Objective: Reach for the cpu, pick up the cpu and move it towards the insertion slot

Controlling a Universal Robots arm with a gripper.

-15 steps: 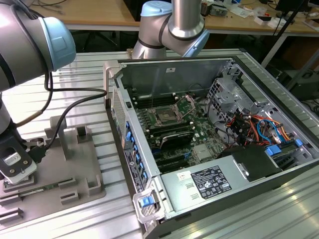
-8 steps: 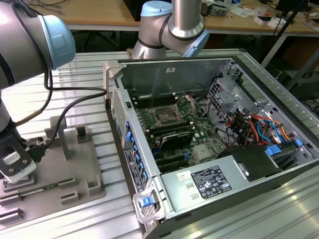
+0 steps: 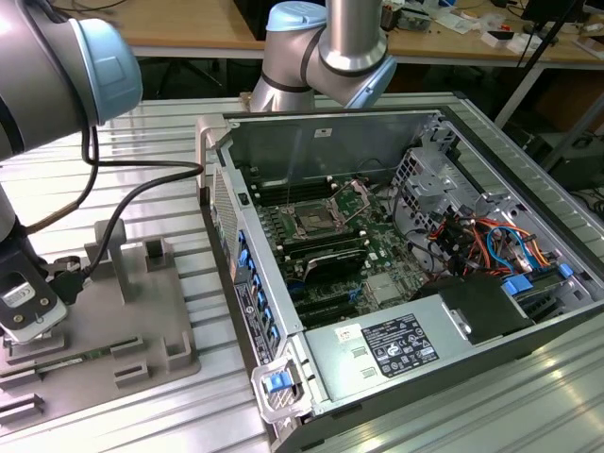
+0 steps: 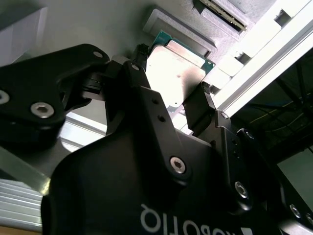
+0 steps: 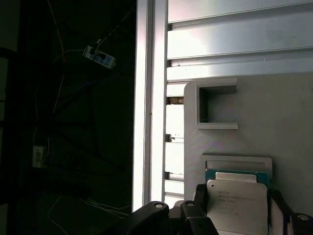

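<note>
The gripper (image 3: 31, 332) hangs low over the grey fixture tray (image 3: 142, 326) at the exterior view's left, on the ribbed metal table (image 3: 165, 142), with a black cable (image 3: 142, 189) looping from the arm (image 3: 57, 66) above it. In both wrist views its two black fingers (image 5: 201, 197) sit against opposite edges of the cpu (image 5: 237, 205), one on each side, so the claw looks clamped on the chip rather than standing apart from it. The cpu, its silvery top bright under the light and a thin green rim showing along one edge in the second wrist view, lies flat between the fingertips just over its raised square seat on the tray. Whether it has left that seat cannot be told. A small open-sided bracket (image 5: 215, 106) of the tray stands just beyond the chip. The insertion slot (image 3: 311, 224), a metal-framed square with a dark centre, sits on the green motherboard (image 3: 382, 260) inside the open computer case (image 3: 321, 142), well apart from the gripper toward the exterior view's right.
</note>
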